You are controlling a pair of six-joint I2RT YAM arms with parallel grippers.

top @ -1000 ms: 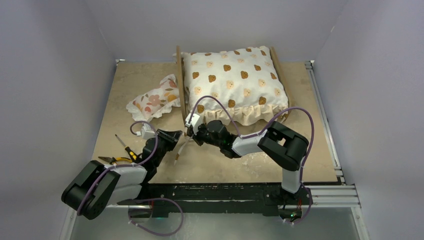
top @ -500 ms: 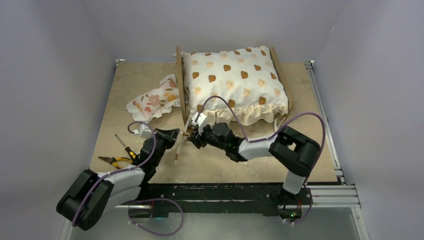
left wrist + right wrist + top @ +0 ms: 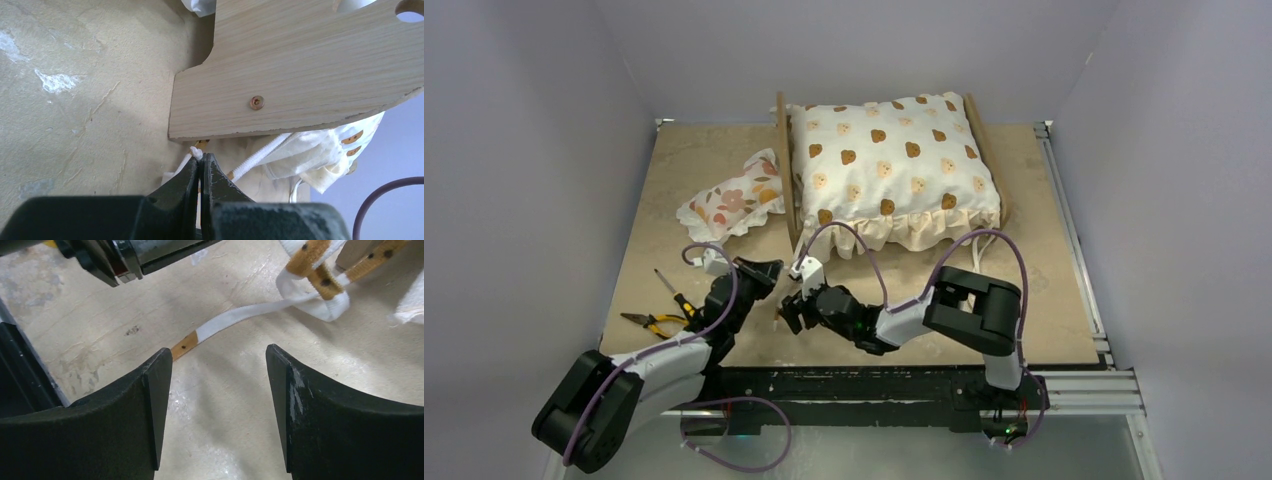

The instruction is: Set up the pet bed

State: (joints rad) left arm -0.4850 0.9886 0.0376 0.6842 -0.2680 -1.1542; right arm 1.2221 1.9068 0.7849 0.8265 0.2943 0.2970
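The pet bed (image 3: 781,170) sits at the far centre of the bench (image 3: 1044,300), its right rail near the bench's right edge, a bear-print cushion (image 3: 894,160) on top. My left end effector (image 3: 201,165) is pinched tight on a white cord (image 3: 196,152) just below the bed's wooden end panel (image 3: 300,75). My right end effector (image 3: 218,365) stands wide above a tan-tipped strap (image 3: 240,317) lying on the bench. Bare surface lies between the bed's near edge and the right arm. Pliers (image 3: 652,321) lie at the near-left edge.
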